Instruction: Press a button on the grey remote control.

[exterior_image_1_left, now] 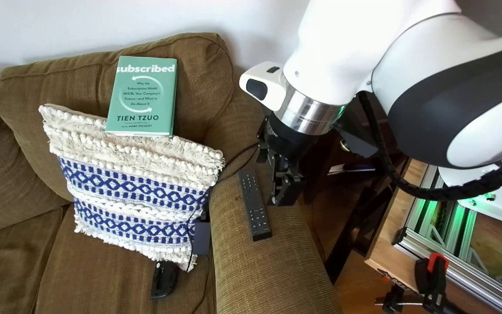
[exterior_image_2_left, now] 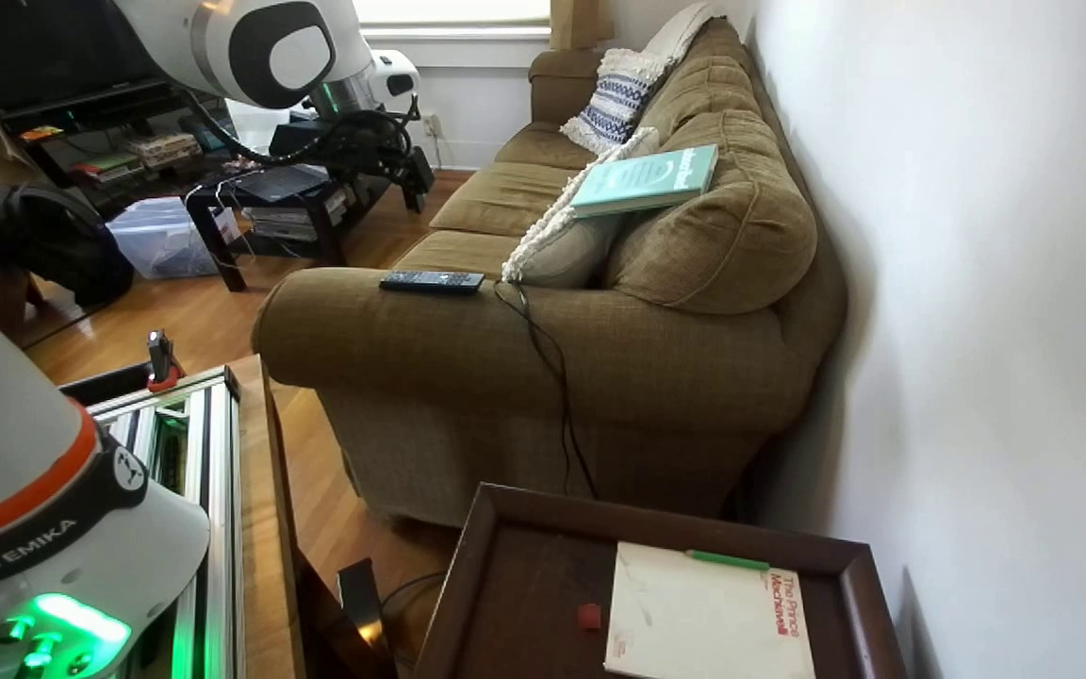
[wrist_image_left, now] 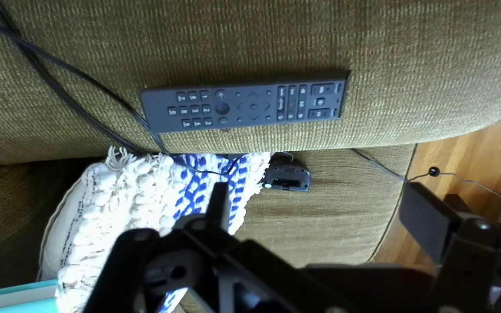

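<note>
The grey remote control (exterior_image_1_left: 254,203) lies flat, buttons up, on the rounded sofa arm. It also shows in an exterior view (exterior_image_2_left: 432,282) and whole in the wrist view (wrist_image_left: 244,106), where its number keys, round pad and volume keys are visible. My gripper (exterior_image_1_left: 284,192) is in the air above the sofa arm, apart from the remote. In the wrist view the two fingers of the gripper (wrist_image_left: 315,195) are spread wide with nothing between them. The remote lies beyond the fingertips, toward the top of that picture. An exterior view also shows the gripper (exterior_image_2_left: 419,179) well above the arm.
The brown sofa arm (exterior_image_1_left: 286,261) bears the remote. Black cables (wrist_image_left: 81,74) run over it near the remote's end. A blue-white pillow (exterior_image_1_left: 133,192), a green book (exterior_image_1_left: 142,96) and a small black object (exterior_image_1_left: 164,279) are on the sofa. A dark tray table (exterior_image_2_left: 515,575) stands beside it.
</note>
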